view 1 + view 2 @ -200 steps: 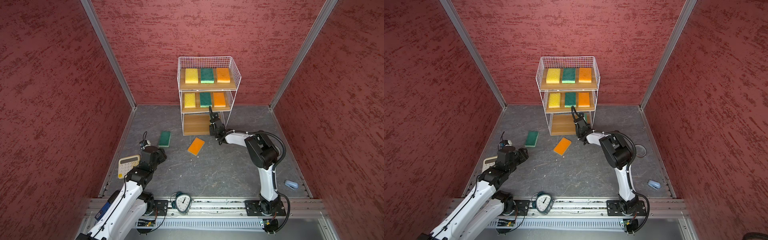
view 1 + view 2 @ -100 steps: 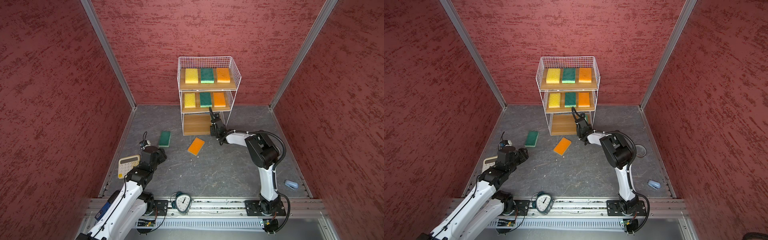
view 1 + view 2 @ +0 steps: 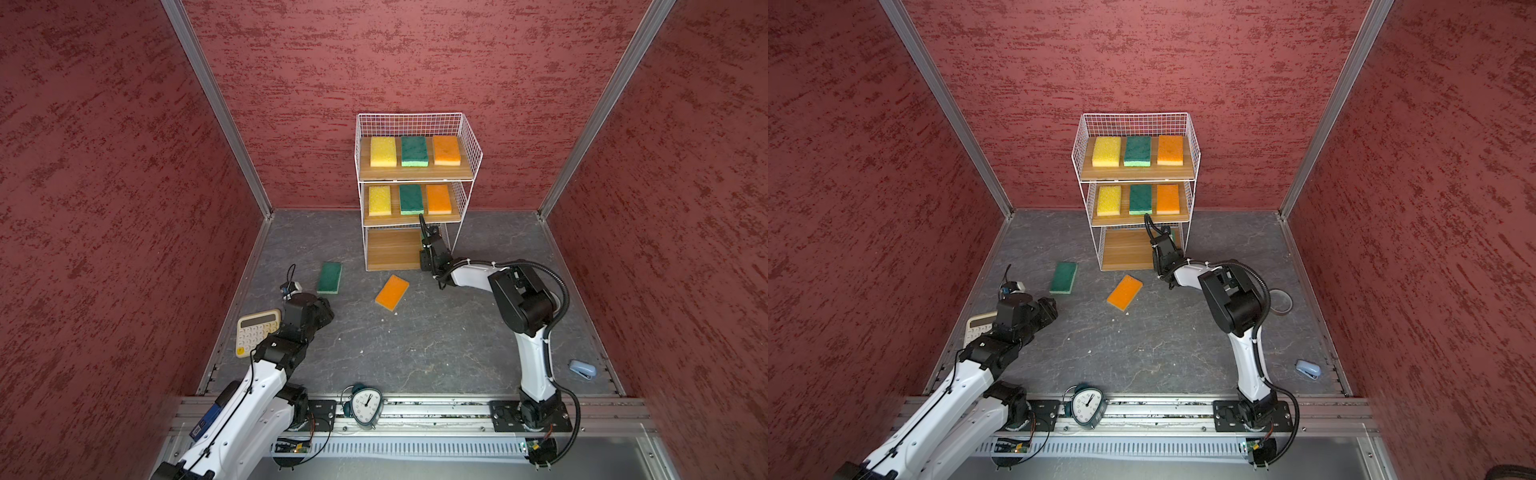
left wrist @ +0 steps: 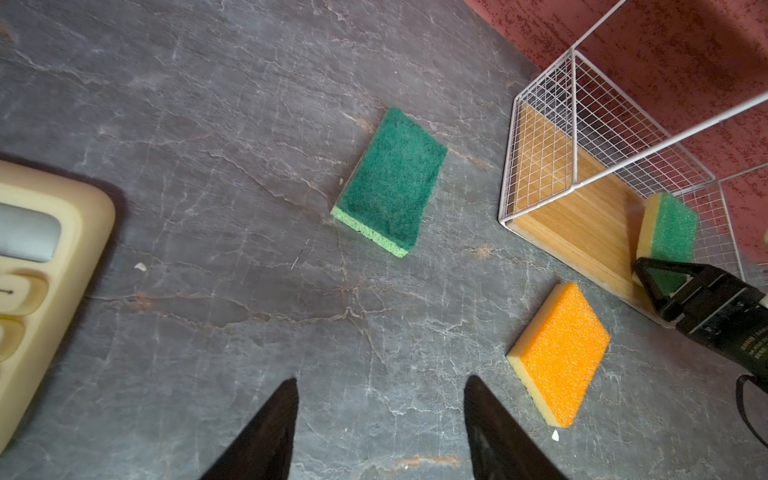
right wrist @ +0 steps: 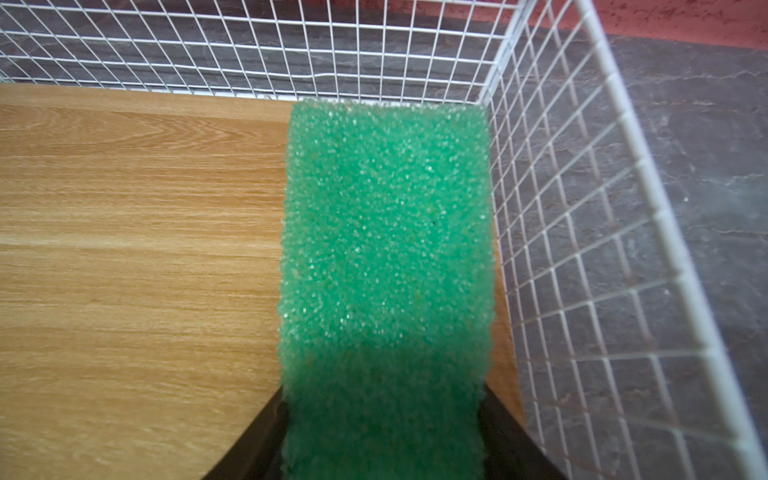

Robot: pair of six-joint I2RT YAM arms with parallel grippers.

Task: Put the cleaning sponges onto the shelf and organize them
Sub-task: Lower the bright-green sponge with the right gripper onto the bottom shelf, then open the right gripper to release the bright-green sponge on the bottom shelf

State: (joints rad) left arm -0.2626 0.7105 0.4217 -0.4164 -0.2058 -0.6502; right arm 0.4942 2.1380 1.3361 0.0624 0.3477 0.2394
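The shelf (image 3: 415, 174) stands at the back wall, with a yellow, a green and an orange sponge on each of its top and middle boards. My right gripper (image 5: 384, 415) reaches into the bottom tier and is part open around a green sponge (image 5: 386, 232), which lies on the board's (image 5: 124, 249) right side against the wire wall. A dark green sponge (image 3: 329, 277) and an orange sponge (image 3: 392, 292) lie on the floor in front of the shelf. My left gripper (image 4: 381, 380) hovers open and empty over bare floor, short of both loose sponges (image 4: 390, 183).
A cream calculator (image 3: 257, 336) lies by the left wall beside my left arm. An alarm clock (image 3: 365, 405) stands on the front rail. A blue stapler (image 3: 582, 369) sits at the front right, and a tape roll (image 3: 1281, 301) lies behind my right arm.
My right gripper has barely moved in the bottom tier with the green sponge. The left arm has not moved.
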